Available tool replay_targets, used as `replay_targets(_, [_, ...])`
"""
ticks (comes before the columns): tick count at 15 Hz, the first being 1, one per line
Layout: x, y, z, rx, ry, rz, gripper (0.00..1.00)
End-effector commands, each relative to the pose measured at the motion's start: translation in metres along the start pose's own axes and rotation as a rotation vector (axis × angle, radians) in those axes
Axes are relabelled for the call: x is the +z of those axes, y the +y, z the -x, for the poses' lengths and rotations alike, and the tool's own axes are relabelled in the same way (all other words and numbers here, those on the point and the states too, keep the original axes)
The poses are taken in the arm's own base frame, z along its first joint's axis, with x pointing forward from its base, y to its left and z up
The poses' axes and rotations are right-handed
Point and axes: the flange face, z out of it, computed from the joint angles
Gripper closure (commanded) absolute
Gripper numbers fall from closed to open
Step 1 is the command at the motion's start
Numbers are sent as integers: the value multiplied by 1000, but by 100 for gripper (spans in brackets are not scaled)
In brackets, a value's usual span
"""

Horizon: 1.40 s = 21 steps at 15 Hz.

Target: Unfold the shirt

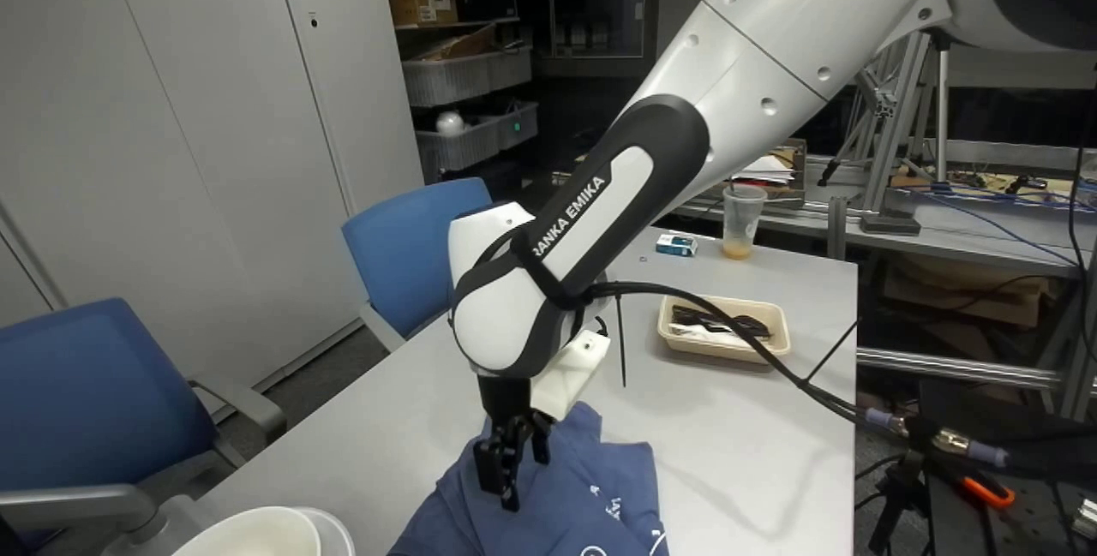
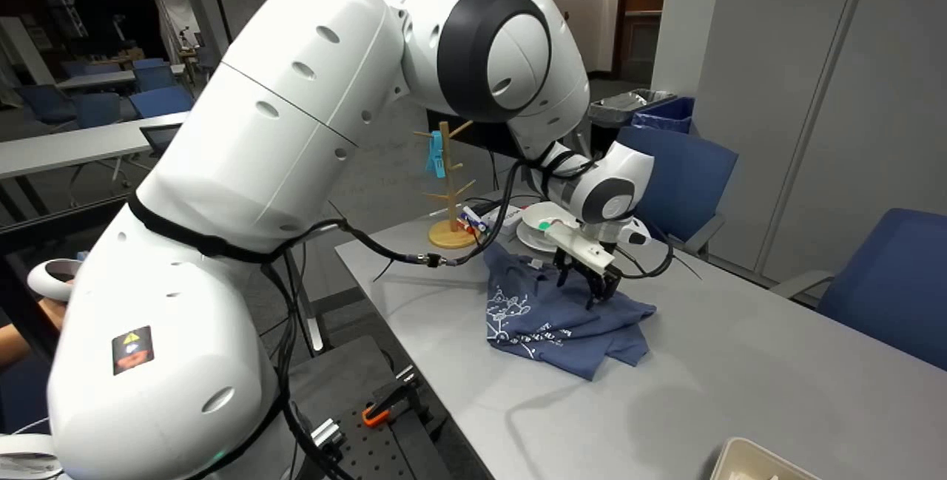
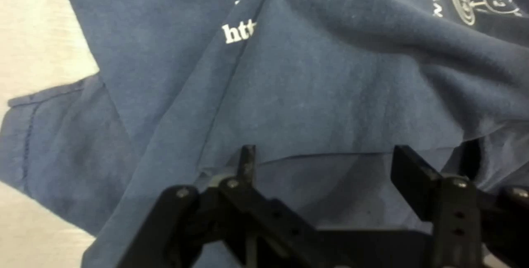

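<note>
Shirt (image 2: 558,321): medium-blue soft fabric T-shirt with white printed letters and line graphics, creased and overlapping itself on the pale grey flat table (image 2: 710,369); unfolding judged incomplete.
Gripper (image 3: 324,152): black, two-jawed, pointed down over the shirt; jaws spread, nothing seen pinched, contact with the fabric unconfirmed.
Fabric edge (image 3: 330,154): long, blue, crossing between the jaws in the wrist view; jaws probably stationed there so closing takes the upper layer alone.
Tray (image 1: 698,349): cream, shallow, rectangular; far right of the shirt in an exterior view, well apart, presumably to leave room for spreading.
Dishes (image 2: 531,239): white, round, at the shirt's far side in an exterior view; judged near enough to be disturbed by dragging that way.
</note>
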Motion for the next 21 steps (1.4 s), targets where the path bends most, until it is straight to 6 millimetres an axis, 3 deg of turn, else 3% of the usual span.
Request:
replay_targets(1, [4, 19, -11, 2, 28, 42, 20])
replay_targets(6, [0, 30, -11, -9, 39, 82, 19])
replay_targets(9, [3, 28, -9, 0, 33, 74, 23])
replay_targets(12, [6, 28, -7, 19, 26, 68, 55])
replay_targets(17, [5, 27, -5, 54, 21, 69, 94])
replay_targets(18, [4, 26, -5, 57, 23, 71, 99])
replay_targets(21, [-10, 13, -5, 47, 29, 70, 100])
